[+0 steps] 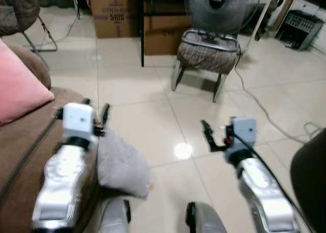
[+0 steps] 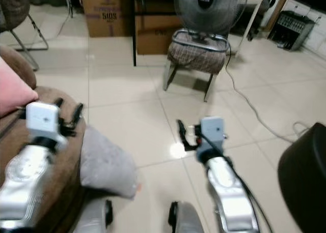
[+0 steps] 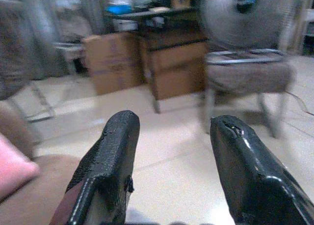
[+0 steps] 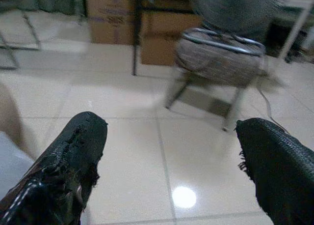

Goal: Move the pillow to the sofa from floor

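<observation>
The soft grey pillow [image 1: 122, 164] lies just below the left gripper [image 1: 97, 116]. Both it and the right gripper [image 1: 208, 134] are wide apart, holding nothing. Reach down and pinch deep.

Glossy beige tiled floor [image 1: 153, 121]; padded stool [image 1: 208, 55] with a fan on it; cardboard boxes [image 1: 109, 14] behind.

I see even, bright indoor light; a round ceiling-lamp glare spot [image 1: 183, 150] shines on the tiled floor [image 1: 137, 90], and both wrist views are motion-blurred, backgrounds soft
</observation>
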You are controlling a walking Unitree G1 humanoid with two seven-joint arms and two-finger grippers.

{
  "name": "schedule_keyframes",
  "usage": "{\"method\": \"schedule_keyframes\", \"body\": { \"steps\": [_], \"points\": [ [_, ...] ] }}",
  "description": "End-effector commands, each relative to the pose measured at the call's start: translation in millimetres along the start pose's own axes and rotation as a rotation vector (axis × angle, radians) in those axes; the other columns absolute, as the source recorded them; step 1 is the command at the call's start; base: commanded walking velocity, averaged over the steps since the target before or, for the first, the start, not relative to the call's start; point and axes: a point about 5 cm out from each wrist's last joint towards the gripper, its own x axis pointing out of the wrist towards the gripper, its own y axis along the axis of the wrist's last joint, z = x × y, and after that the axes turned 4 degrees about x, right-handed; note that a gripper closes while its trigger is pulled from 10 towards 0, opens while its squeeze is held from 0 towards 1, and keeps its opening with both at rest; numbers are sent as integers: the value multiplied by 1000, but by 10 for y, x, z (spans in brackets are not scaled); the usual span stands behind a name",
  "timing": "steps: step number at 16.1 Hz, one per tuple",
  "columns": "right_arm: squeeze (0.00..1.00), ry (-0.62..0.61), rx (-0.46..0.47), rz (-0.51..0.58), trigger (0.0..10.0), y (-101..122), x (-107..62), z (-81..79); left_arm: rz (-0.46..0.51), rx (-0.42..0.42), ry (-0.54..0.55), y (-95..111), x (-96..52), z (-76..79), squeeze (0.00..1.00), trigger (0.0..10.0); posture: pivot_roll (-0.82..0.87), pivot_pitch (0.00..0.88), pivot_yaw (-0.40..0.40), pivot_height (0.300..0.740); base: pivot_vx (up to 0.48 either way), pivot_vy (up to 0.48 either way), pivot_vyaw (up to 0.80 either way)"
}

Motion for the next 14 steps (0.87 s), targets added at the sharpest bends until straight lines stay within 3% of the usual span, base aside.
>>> {"method": "schedule_keyframes", "body": {
  "steps": [1, 14],
  "points": [
    [0, -10, 5, 11, 10000, 21, 12, 17, 1, 19, 9, 16, -4, -38, 0, 10000, 54, 0, -45, 620, 289, 0, 0],
    [0, 2, 6, 4, 10000, 1, -12, 10, -5, 14, 2, 1, -26, -23, 0, 10000, 50, 0, -45, 620, 286, 0, 0]
  ]
}}
